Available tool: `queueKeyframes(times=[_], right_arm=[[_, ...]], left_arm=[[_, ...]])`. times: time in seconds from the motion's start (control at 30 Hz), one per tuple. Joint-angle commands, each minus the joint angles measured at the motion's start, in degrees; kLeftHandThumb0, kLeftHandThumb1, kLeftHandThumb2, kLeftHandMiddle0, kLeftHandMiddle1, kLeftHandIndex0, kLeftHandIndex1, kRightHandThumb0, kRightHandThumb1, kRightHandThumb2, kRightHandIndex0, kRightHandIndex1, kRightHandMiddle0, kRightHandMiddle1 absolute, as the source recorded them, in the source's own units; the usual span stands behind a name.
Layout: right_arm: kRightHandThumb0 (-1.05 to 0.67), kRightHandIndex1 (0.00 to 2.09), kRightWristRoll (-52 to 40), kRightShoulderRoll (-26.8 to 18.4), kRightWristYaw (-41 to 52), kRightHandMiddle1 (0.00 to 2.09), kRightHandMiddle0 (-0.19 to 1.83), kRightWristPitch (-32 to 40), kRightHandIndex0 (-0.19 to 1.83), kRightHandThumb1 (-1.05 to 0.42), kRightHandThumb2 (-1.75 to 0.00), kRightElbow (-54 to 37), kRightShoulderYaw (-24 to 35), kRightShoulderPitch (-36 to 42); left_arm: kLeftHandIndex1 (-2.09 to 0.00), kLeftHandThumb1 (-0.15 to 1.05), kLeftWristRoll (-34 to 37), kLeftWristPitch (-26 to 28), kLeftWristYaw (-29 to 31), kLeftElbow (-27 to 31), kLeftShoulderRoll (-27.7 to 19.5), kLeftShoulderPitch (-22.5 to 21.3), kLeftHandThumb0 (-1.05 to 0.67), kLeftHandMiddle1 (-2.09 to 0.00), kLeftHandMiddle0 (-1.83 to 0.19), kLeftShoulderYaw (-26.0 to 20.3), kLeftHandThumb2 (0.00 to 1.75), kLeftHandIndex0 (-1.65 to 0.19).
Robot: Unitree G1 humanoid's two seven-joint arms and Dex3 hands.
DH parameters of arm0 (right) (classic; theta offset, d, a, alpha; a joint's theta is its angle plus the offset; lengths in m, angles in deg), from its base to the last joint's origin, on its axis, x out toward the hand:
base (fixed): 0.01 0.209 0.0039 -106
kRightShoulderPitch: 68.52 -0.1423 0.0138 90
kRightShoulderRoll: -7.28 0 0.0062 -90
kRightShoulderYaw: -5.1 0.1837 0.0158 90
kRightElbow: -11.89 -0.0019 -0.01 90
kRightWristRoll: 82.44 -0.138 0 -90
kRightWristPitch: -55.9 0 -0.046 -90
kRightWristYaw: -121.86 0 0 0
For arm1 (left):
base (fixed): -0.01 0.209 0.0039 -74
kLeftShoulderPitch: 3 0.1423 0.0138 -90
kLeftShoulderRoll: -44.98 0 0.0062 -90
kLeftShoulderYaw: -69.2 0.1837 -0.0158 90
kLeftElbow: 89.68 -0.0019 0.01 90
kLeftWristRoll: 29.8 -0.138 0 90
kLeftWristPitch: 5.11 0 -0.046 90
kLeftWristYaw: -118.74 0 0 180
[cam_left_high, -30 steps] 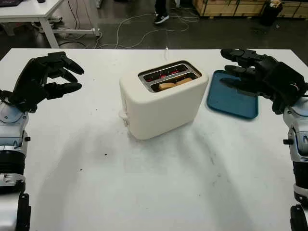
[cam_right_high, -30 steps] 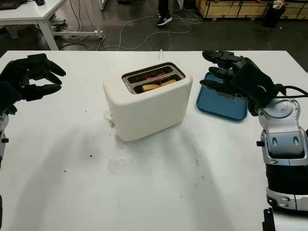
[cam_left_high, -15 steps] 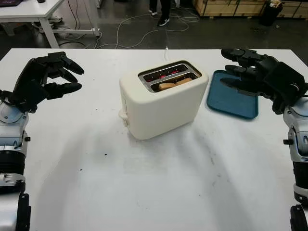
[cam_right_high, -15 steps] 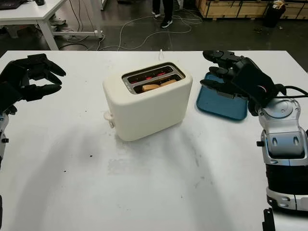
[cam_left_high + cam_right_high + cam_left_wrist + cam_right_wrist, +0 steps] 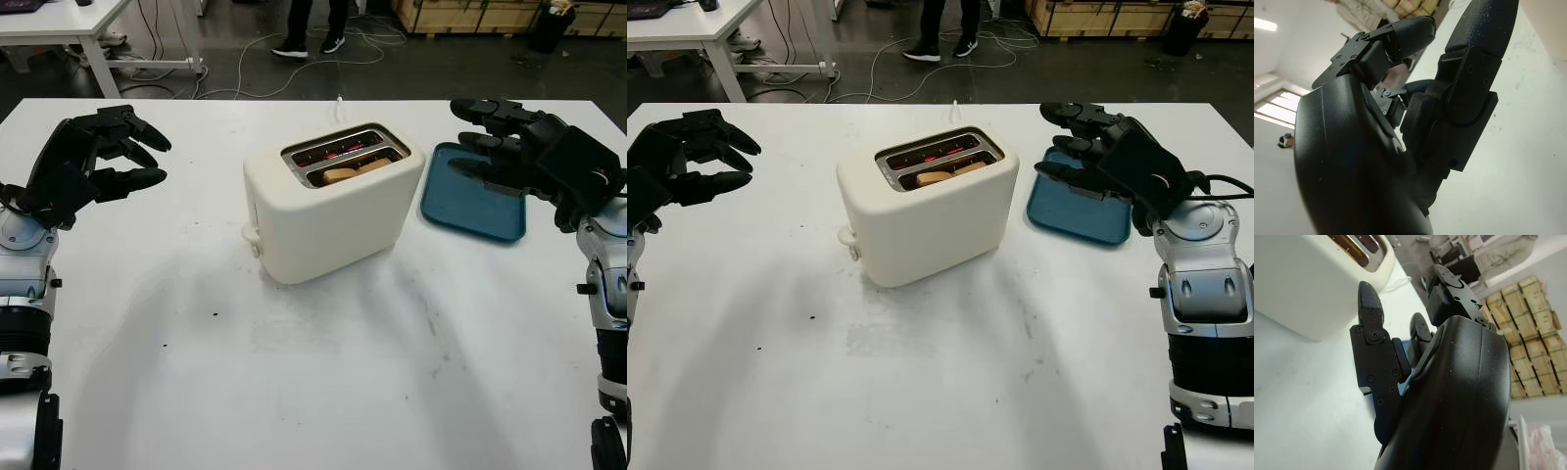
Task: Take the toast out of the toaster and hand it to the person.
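The white bench (image 5: 323, 392) is bare across its near part apart from a few dark specks. Further in, at either side, the robot's two black hands are raised above the surface. The left hand (image 5: 83, 166) is above the bench's left edge, mostly closed and holding nothing, well apart from the toaster. The right hand (image 5: 529, 152) is over the right side, open and likewise holding nothing, its fingers (image 5: 480, 110) pointing toward the middle and reaching over the blue tray (image 5: 465, 211). That tray lies flat on the bench just to the right of the toaster, near it but not touching. The cream toaster (image 5: 328, 211) stands in the middle of the bench, turned at an angle, with a small knob low on its left end. In its nearer slot sits the toast (image 5: 351, 171), its browned top edge about level with the slot's rim; the farther slot glows red inside. A white cord (image 5: 339, 106) runs from behind the toaster toward the far edge. Beyond the bench, on the dark floor among loose cables, a person's legs and shoes (image 5: 309, 44) are seen, and a second white table (image 5: 69, 24) stands at the far left.
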Motion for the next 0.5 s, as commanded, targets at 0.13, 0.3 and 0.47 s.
queueKeyframes(times=[0.13, 0.3, 0.47], right_arm=[[-0.31, 0.01, -0.3, 0.1, -0.6, 0.01, 0.38, -1.2, 0.39, -0.92, -0.15, 0.0, 0.3, 0.3], [-0.30, 0.01, -0.4, 0.2, -0.6, 0.00, 0.37, -0.5, 0.38, -0.92, -0.15, -0.2, 0.4, 0.2], [-0.31, 0.01, 0.0, 0.1, -0.6, 0.00, 0.37, -0.3, 0.39, -0.92, -0.14, -0.6, 0.0, 0.1]], left_arm=[[-1.06, 0.84, 0.2, -0.3, -0.1, 0.2, -0.1, 0.3, -1.05, -1.26, -0.53, -0.1, 0.00, -0.62], [-1.07, 0.84, -0.2, -0.1, -0.7, 0.4, -0.1, 0.5, -1.05, -1.26, -0.53, -0.1, 0.00, -0.62], [-1.07, 0.84, 0.4, -0.8, -0.2, 0.2, -0.2, 0.6, -1.05, -1.26, -0.52, -0.3, 0.00, -0.61]])
